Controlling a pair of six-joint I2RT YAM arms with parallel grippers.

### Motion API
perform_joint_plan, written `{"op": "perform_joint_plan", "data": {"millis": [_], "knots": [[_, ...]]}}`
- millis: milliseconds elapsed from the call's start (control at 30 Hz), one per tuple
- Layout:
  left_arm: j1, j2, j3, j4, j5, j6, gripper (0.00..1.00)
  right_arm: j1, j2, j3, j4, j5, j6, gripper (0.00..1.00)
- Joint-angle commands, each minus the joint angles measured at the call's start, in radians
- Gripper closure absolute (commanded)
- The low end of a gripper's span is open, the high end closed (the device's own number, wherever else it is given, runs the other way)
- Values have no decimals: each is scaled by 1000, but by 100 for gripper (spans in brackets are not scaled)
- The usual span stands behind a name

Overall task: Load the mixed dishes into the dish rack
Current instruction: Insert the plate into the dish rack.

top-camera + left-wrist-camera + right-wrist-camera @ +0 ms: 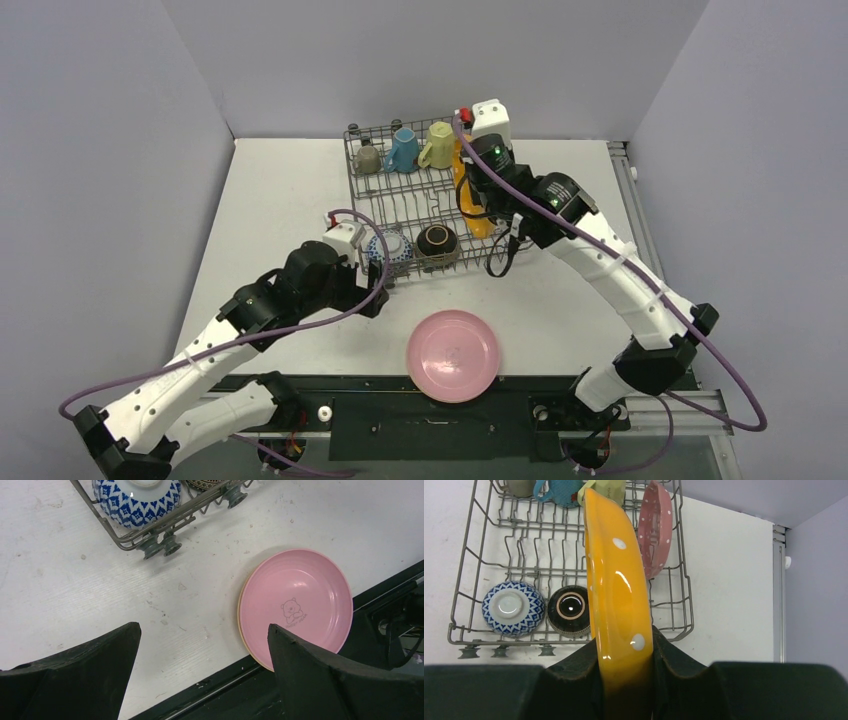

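Right claw (624, 650) clamps orange plate (616, 580) upright at dish rack (531, 570); left claw (202, 627) gapes wide.

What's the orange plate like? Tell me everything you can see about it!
The orange plate is glossy, bright orange with a few white dots, and looks like glazed ceramic. It stands on edge, so mostly its rim and curved side show. The right gripper pinches its near edge between both fingers, over the dish rack, beside a pink dotted plate. Whether it touches the wires is hidden.
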Motion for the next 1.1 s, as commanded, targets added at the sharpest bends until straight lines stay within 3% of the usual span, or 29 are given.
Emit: {"op": "perform_joint_plan", "data": {"millis": [0,467,1067], "knots": [[17,-29,-10,66,-21,49,4,-21,49,115,127,90,-44,100],[90,-135,-68,75,-47,60,4,-97,247,202,201,60,-98,100],[215,-109,-75,96,31,62,4,-212,447,246,333,-16,-153,100]]}}
